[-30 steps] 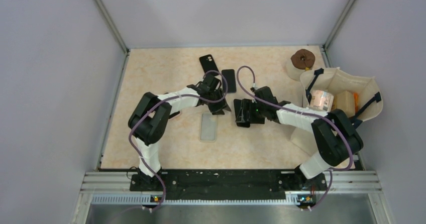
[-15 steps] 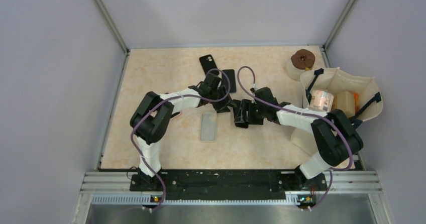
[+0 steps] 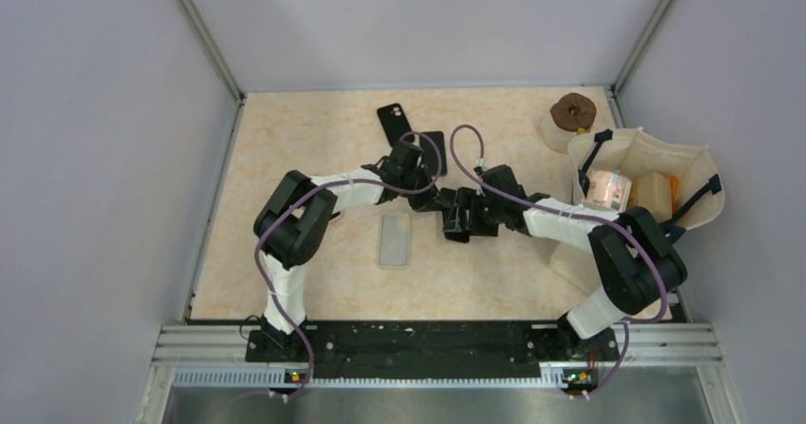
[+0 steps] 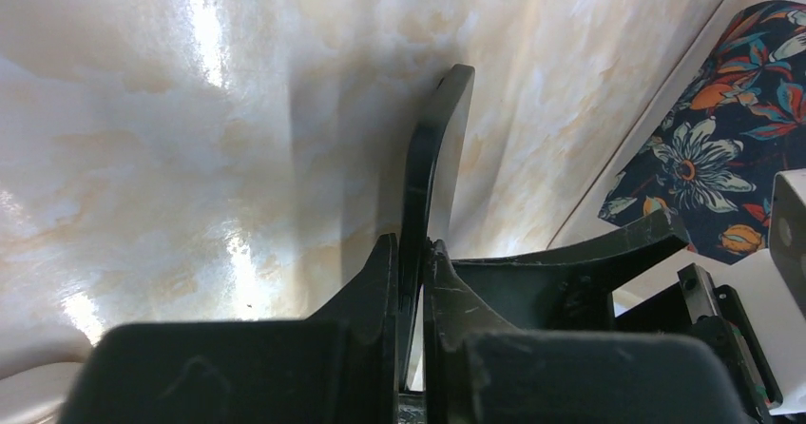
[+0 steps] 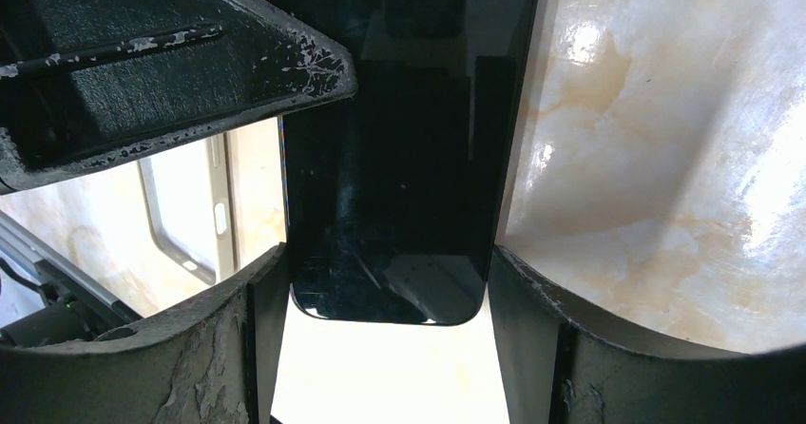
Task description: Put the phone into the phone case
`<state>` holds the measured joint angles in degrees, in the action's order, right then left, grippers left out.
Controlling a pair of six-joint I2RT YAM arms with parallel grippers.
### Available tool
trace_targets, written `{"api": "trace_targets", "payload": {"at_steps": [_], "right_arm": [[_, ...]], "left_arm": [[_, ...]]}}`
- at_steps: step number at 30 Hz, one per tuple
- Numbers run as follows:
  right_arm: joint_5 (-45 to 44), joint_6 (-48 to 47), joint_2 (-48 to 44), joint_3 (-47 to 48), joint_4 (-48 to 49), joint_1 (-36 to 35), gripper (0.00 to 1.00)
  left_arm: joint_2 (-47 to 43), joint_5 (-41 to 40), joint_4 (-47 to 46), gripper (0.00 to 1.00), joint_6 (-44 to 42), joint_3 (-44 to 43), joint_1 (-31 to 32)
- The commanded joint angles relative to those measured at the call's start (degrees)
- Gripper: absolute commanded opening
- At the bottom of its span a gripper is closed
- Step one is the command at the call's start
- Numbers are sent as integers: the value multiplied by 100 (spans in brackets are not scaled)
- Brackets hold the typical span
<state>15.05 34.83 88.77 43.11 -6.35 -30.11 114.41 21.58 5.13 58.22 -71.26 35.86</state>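
A black phone is held above the table between both grippers. My right gripper is shut on its two long sides near the bottom end. My left gripper is shut on the same phone, which shows edge-on between its fingers. In the top view the grippers meet at mid-table, left and right, and hide most of the phone. The clear phone case lies flat just to the left and nearer. It also shows in the right wrist view.
Two black flat items lie behind the left arm, one with a camera cut-out and one partly hidden. A brown-topped roll and a white bag of objects stand at the right. Floral cloth shows in the left wrist view.
My left gripper has moved right to meet the right gripper and is now shut on the phone. The right gripper has shifted slightly left with the phone.
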Motion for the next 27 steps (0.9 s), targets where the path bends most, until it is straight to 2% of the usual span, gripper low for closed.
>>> {"api": "trace_targets", "payload": {"at_steps": [1, 6, 10, 15, 20, 23, 27], "right_arm": [[54, -12, 160, -101, -339, -119, 62], [-8, -113, 12, 68, -525, -118, 76], [-121, -157, -229, 241, -699, -118, 81], [-187, -85, -482, 329, -771, -118, 81], [-316, 14, -560, 394, -718, -200, 80], [-470, 85, -277, 576, -655, -425, 77], [-809, 214, 308, 969, -592, -848, 67]], "left_arm": [[184, 95, -7, 0, -40, -55, 115], [-96, 34, 24, 0, -205, 80, 39], [-573, 18, 36, 0, -339, 270, -193], [-1165, -64, 607, 0, -708, 321, -411], [-2107, -38, 1055, 0, -936, 820, -699], [-2654, -117, 1606, 0, -1186, 1051, -940], [-3273, -176, 2166, 0, -1495, 1484, -1347]]}}
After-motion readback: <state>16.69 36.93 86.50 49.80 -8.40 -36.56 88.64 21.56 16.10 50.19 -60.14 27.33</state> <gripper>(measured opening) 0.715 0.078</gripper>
